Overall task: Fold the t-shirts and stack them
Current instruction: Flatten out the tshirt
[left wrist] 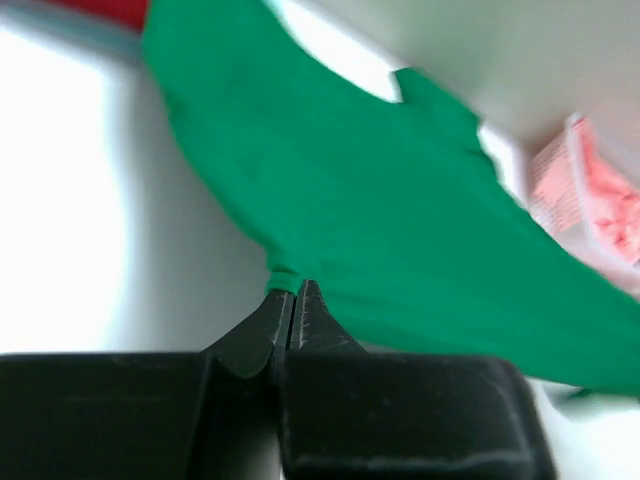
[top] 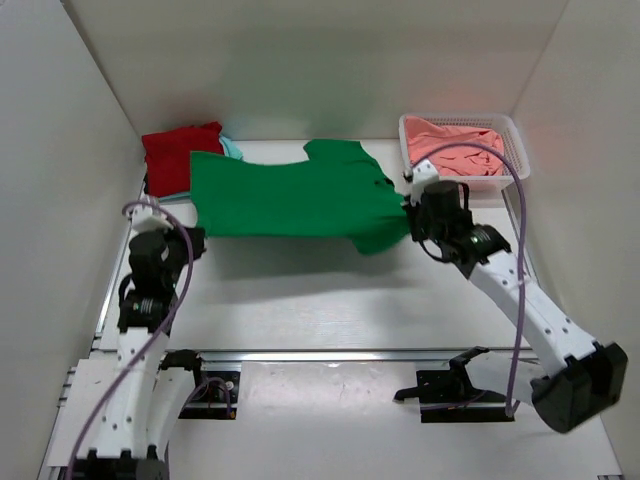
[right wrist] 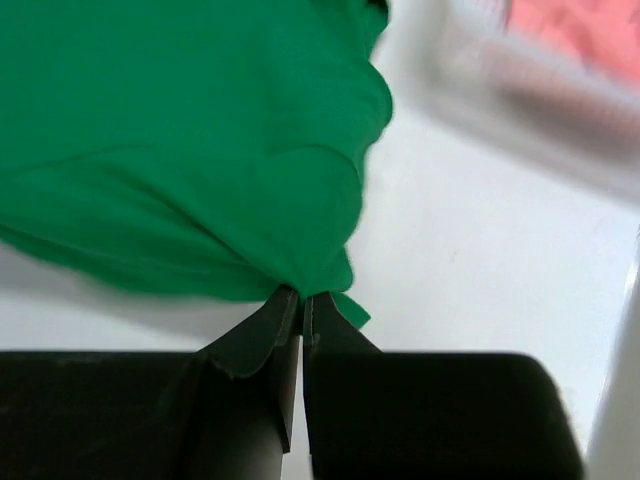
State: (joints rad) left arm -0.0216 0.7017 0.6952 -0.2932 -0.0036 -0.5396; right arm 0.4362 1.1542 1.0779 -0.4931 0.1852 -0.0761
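Note:
A bright green t-shirt [top: 300, 200] hangs stretched between my two grippers above the table. My left gripper [top: 196, 236] is shut on its lower left corner [left wrist: 283, 281]. My right gripper [top: 412, 218] is shut on its lower right corner [right wrist: 300, 290]. The shirt partly fills the left wrist view [left wrist: 380, 200] and the right wrist view [right wrist: 180, 140]. A dark red t-shirt [top: 180, 155] lies folded at the back left, with a pale turquoise t-shirt [top: 231, 148] showing under it. A salmon pink t-shirt [top: 455, 145] lies bunched in the basket.
A white mesh basket [top: 515, 135] stands at the back right, beside my right arm; it also shows in the left wrist view [left wrist: 560, 165]. White walls close the table on the left, back and right. Bare table lies in front of the shirt.

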